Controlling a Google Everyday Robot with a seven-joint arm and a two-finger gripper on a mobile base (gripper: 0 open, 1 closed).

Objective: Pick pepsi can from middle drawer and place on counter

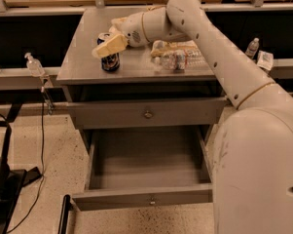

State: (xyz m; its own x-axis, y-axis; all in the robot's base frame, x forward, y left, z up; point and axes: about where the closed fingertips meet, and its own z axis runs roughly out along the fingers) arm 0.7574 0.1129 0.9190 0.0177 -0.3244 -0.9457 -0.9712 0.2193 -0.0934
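The pepsi can (110, 61) stands upright on the counter (136, 69), near its left front part. My gripper (113, 35) is right at the can's top, one cream finger (109, 45) in front of its upper part and the other behind it. The jaws look spread wider than the can, so the gripper is open. The middle drawer (146, 196) is pulled out below, and its tray (146, 160) holds nothing I can see. My white arm reaches in from the right across the counter.
A crinkled clear plastic water bottle (177, 57) lies on the counter right of the can. The upper drawer (147, 114) is shut. Small bottles stand on the side ledges at left (34, 65) and right (252, 47). A black stand and cable (5, 179) are on the floor at left.
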